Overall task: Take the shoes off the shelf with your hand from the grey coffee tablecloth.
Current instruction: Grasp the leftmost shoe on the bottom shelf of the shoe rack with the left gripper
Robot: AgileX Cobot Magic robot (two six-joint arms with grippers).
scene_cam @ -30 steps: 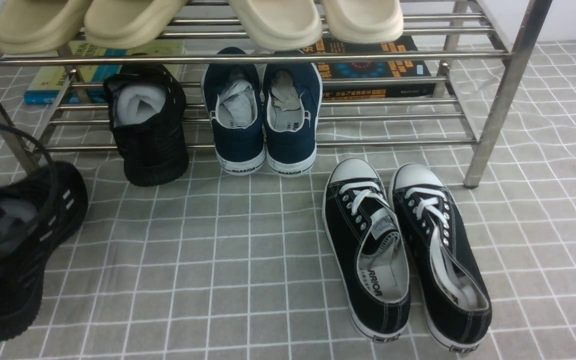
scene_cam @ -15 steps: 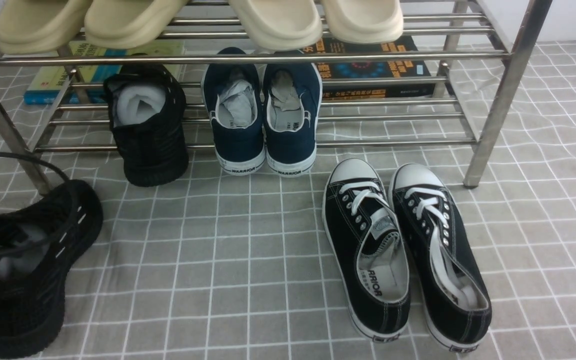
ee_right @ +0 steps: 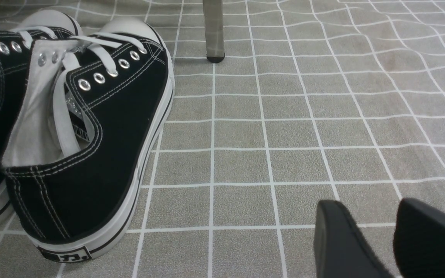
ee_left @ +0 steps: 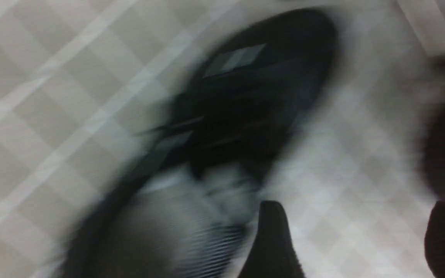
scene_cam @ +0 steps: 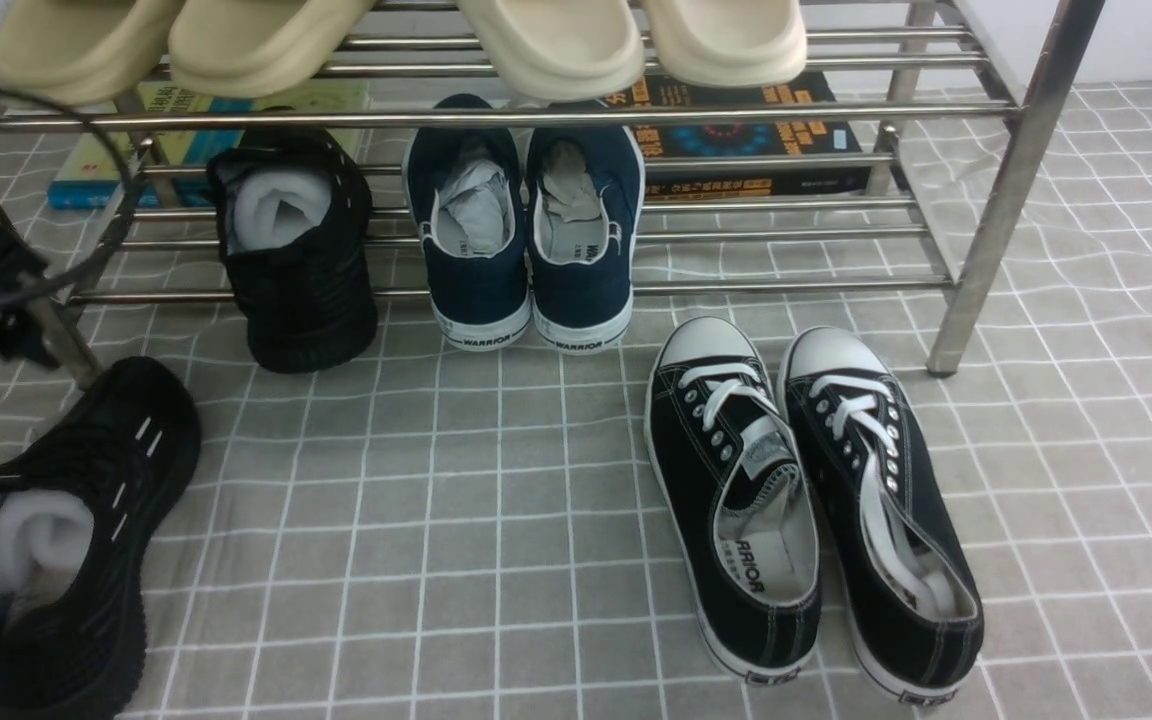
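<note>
Now: one all-black knit mesh sneaker [scene_cam: 66, 540], white stuffing showing, lies flat on the grey grid-lined tablecloth [scene_cam: 496, 480]. It is just in front of the left leg of the silver tube-metal shelf [scene_cam: 496, 115], toe towards that shelf. Its mate, the second black mesh sneaker [scene_cam: 296, 260], sits on the shelf's lowest tier with its heel over the front rail, beside the navy white-soled canvas pair [scene_cam: 526, 230].

Left tool [ee_left: 357, 239]: fingers spread wide, nothing between them, sneaker below and clear of both. The wrist picture is smeared, so I judge the arm to be moving.

Right tool [ee_right: 381, 235]: fingers slightly parted, empty, low over the cloth near the black canvas pair with white toe caps [scene_cam: 806, 500], which stands in front of the shelf's right half. Idle, by the look of it.

Why so: the sneaker appears set down off to the side of the shelf's left leg, leaving its front free for fetching the mate. The wide jaws fit a release.

Against earlier frames: a second ago the sneaker hung tilted at the shelf's left, the black cable [scene_cam: 106, 170] across it. Half a second ago it was lower. It now rests free, and tool and cable have risen towards the shelf's upper rail. Nothing else has shifted.

Judged half done.
</note>
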